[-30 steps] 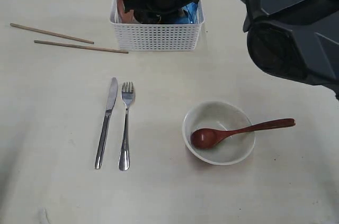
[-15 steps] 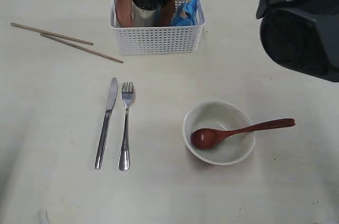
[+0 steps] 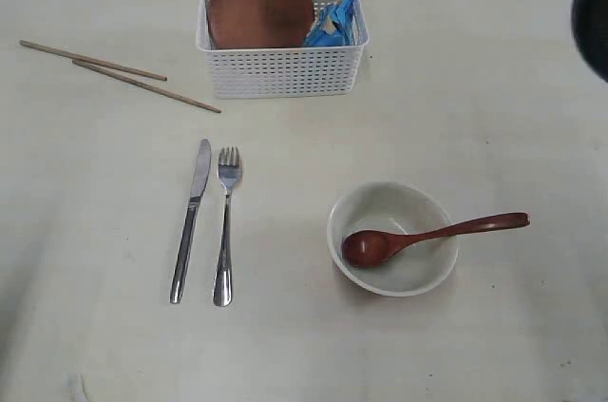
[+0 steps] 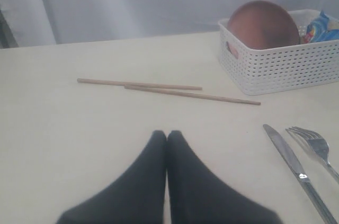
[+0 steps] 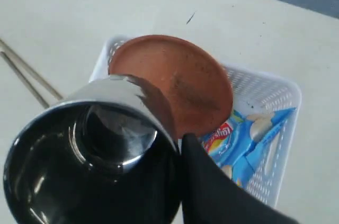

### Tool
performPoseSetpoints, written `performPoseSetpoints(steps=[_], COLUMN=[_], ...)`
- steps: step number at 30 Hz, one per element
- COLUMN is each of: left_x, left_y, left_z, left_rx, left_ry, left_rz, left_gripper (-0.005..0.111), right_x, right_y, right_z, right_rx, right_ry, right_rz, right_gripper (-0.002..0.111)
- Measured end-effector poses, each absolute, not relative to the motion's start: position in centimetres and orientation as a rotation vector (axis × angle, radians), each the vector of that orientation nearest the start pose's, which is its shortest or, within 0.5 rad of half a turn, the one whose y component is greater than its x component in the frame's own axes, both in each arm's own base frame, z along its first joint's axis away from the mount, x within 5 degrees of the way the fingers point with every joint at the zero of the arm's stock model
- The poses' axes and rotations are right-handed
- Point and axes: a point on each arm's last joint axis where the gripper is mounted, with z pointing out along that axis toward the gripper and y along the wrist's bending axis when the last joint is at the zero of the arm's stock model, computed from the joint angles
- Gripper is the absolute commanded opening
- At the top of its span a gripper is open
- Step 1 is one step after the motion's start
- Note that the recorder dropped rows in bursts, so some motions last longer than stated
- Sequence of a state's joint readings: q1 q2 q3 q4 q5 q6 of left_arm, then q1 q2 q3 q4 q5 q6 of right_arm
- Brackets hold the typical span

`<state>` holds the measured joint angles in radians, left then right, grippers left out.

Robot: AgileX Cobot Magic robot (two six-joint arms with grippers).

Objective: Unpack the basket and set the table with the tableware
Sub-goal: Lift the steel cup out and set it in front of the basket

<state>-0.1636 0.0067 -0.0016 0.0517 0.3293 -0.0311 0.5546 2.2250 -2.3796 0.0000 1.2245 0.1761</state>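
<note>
The steel cup (image 5: 90, 150) is clamped by the right gripper (image 5: 177, 147) over the basket (image 3: 285, 71) at twelve o'clock; the left gripper (image 4: 167, 137) is closed on nothing.

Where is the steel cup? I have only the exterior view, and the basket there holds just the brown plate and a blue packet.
Observer: The right wrist view shows the cup lifted above the basket, with a right finger pressed against its outer wall.
Operator: And the left arm? It is outside my frame.
Observer: In the left wrist view the left fingers are pressed together, empty, over the table and short of the chopsticks.
</note>
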Motion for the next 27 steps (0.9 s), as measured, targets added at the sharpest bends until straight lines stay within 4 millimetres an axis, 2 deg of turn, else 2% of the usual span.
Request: performPoseSetpoints(steps=[3, 7, 10, 11, 14, 19, 24, 27], left_x=[5.4, 5.4, 5.4, 5.4, 5.4, 5.4, 5.4, 5.4], left_y=[-0.7, -0.7, -0.7, -0.7, -0.7, -0.7, -0.7, -0.7], left_z=[18.4, 18.4, 18.4, 18.4, 18.4, 18.4, 18.4, 18.4], left_rx=[0.153, 0.153, 0.153, 0.153, 0.153, 0.153, 0.153, 0.153], left_ry=[1.812, 1.812, 1.812, 1.812, 1.812, 1.812, 1.812, 1.812], left_rz=[-0.088, -0.088, -0.088, -0.088, -0.088, -0.088, -0.088, -0.088], left_gripper=[0.0, 0.0, 0.0, 0.0, 0.0, 0.0, 0.0, 0.0], right_x=[39.9, 35.8, 34.2, 34.0, 34.2, 35.5, 37.2, 38.0], right_y=[24.8, 22.8, 22.0, 22.0, 22.5, 23.8, 24.9, 25.4], right_z=[31.9, 29.0, 27.3, 26.0, 23.5, 21.3, 18.6, 17.8], right_rx=[-0.511, -0.616, -0.642, -0.646, -0.637, -0.574, -0.567, -0.558], right_ry=[2.624, 2.809, 2.89, 2.932, 3.005, 2.958, 2.974, 2.978], right_rz=[0.245, 0.226, 0.218, 0.208, 0.238, 0.342, 0.338, 0.341], right_gripper=[0.0, 0.0, 0.0, 0.0, 0.0, 0.0, 0.0, 0.0])
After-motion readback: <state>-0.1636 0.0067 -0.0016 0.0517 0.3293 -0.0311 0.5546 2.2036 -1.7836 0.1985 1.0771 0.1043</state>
